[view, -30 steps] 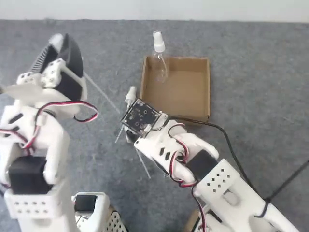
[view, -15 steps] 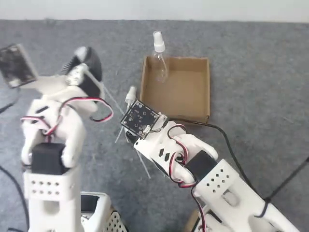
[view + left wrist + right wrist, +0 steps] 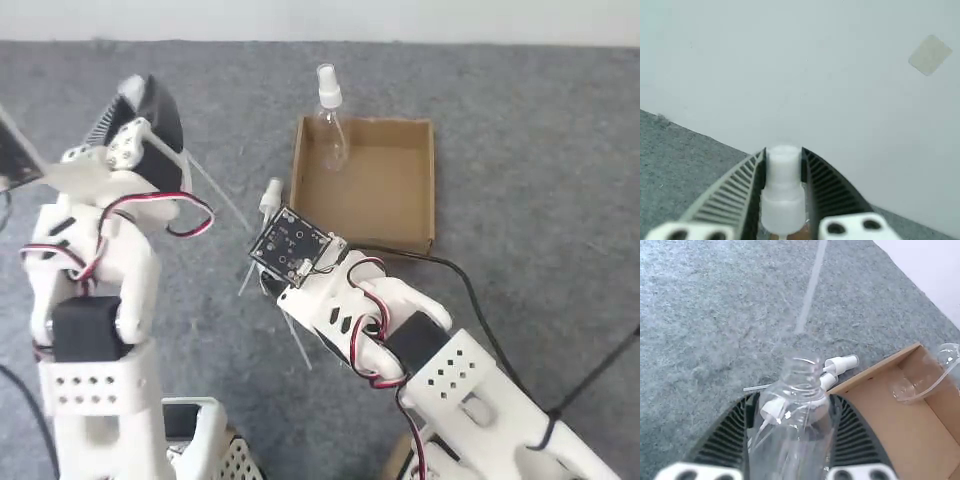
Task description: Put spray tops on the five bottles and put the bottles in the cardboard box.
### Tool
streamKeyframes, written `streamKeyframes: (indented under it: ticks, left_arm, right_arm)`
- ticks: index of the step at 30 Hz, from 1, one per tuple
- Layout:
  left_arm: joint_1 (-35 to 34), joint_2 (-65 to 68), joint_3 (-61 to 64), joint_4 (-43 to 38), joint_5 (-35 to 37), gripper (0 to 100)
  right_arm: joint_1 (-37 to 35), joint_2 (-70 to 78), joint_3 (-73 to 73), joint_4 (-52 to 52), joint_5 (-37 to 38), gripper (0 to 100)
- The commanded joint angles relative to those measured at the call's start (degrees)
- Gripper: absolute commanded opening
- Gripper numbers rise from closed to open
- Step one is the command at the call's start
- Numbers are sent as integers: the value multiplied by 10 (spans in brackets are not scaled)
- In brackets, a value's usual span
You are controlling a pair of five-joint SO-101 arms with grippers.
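1. Left gripper (image 3: 783, 156): raised above the grey carpet (image 3: 540, 120) at the left side of the table. Its jaws are closed on a white spray top (image 3: 784, 192), which stands upright between them.
2. Dip tube (image 3: 215, 192) of that spray top: thin and clear, slanting down from the left gripper towards the right arm. In the right wrist view its end lies near the held bottle's neck and short of it.
3. Right gripper (image 3: 792, 407): just beside the near-left corner of the cardboard box (image 3: 432, 180). Its jaws clamp a clear bottle (image 3: 796, 415) at both sides.
4. The clear bottle: upright, neck open, no top fitted.
5. Cardboard box: shallow and open-topped, lying on the carpet.
6. Capped bottle (image 3: 330, 135): clear, spray top fitted, in the box's far-left corner.
7. Loose spray tops (image 3: 841, 362): two, white, lying on the carpet close together, just outside the box's left wall.
8. White wall (image 3: 840, 75): behind the table.
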Motion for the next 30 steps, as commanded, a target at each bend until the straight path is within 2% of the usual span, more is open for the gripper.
streamKeyframes:
  ticks: [1, 11, 18, 25, 30]
  left_arm:
    - [9, -4, -15, -18, -5, 11]
    - [98, -9, 93, 19, -6, 11]
    - [106, -9, 110, 94, -80, 11]
    - [108, -9, 129, 98, -79, 11]
    - [125, -9, 128, 101, -78, 11]
  right_arm:
    - [-2, -20, -4, -8, -6, 6]
    - [-1, -20, -4, -7, -6, 6]
    - [1, -28, 53, -27, -2, 9]
    - [1, -48, 125, -201, -13, 6]
    - [2, -44, 176, -339, -94, 6]
